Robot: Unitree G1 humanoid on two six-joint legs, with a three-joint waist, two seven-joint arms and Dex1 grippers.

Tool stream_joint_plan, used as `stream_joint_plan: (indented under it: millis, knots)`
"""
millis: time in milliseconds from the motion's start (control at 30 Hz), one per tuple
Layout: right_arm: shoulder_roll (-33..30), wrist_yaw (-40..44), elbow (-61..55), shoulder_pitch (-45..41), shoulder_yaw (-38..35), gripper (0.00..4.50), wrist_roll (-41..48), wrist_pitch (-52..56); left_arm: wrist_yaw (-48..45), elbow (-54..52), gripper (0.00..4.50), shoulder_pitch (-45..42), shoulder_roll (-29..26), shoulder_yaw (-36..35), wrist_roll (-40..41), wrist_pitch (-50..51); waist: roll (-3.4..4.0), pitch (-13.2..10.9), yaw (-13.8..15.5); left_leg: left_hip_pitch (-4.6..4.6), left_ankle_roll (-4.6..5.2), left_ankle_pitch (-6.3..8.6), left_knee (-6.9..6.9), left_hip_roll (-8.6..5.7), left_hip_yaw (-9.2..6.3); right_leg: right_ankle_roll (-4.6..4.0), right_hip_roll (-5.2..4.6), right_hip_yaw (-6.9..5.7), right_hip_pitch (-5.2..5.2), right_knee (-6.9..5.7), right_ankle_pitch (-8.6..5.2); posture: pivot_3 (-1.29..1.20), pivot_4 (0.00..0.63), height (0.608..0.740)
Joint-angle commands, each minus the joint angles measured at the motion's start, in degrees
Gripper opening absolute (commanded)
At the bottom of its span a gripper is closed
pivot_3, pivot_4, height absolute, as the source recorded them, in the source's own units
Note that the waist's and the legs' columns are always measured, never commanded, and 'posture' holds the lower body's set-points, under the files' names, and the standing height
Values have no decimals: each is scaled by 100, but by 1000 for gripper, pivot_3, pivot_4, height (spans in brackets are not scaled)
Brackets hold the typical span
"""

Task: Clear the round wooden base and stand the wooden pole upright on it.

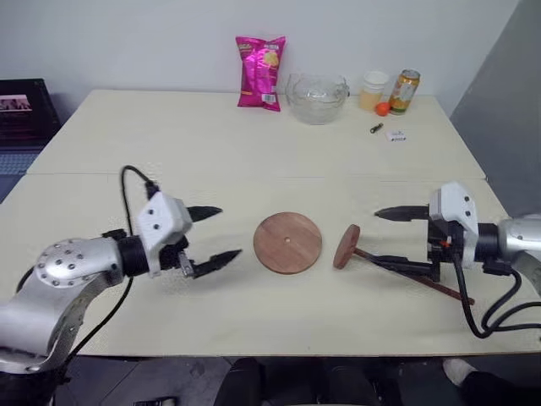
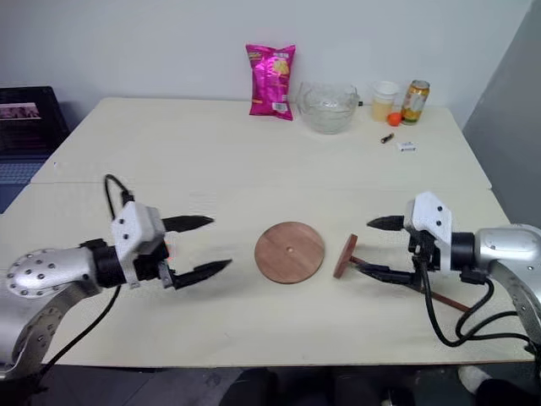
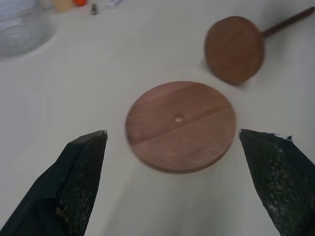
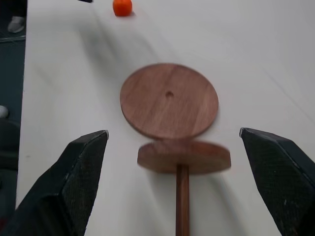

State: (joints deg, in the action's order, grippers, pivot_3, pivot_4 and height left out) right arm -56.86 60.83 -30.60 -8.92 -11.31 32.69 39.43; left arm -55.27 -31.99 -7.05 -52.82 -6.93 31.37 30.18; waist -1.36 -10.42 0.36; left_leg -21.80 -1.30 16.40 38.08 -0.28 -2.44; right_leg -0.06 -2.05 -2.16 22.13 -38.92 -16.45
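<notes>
Cream table [image 1: 211, 144]: left pincer [image 1: 213, 237] and right pincer [image 1: 389, 238] both wide apart, empty, touching nothing.

One round wooden base [image 1: 287, 242], one wooden pole [image 1: 397, 267] — plus one chip bag [image 1: 259, 72], one glass bowl [image 1: 317, 97], one can [image 1: 404, 91], one cup [image 1: 373, 90].

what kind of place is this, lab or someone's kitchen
Most likely a lab or office test room, not a kitchen: a plain pale table against a bare wall, with a staged row of props along the far edge, namely a pink snack bag, a glass bowl and a drink can.
</notes>
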Motion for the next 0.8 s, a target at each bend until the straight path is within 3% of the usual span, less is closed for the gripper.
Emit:
stream_joint_plan:
  millis: [33,333,433,667,800]
  knots:
    - [-532,-249,-669,270,-190,4500,-169,418,-495,-115,4466,-194,-110,425,-35,-207,5,-2,-24,0,0,0,0,-1,2,0,0,2,0,-3,0,0,150,740]
    - [-798,-974,-589,-89,659,4500,-581,1224,-661,117,4466,-556,151,1016,-485,-624,2,-3,-37,0,0,0,2,2,1,2,7,1,0,1,-1,0,150,740]
    - [-733,-1224,-51,-653,1426,4500,-973,1602,-672,-28,4466,-482,247,1254,-644,-743,1,-3,-47,0,0,0,3,1,3,3,6,3,0,2,-1,0,150,740]
    - [-952,-773,721,-1209,2557,4500,-1740,1193,-538,-159,4466,-475,402,1558,-906,-793,1,-3,-37,-5,0,0,3,0,2,2,5,2,5,3,-1,0,150,740]
    - [-950,-598,984,-1369,2761,4500,-1985,1046,-485,-194,4466,-464,461,1630,-988,-781,1,-3,-39,-5,0,0,3,0,1,2,5,1,5,3,-1,0,150,740]
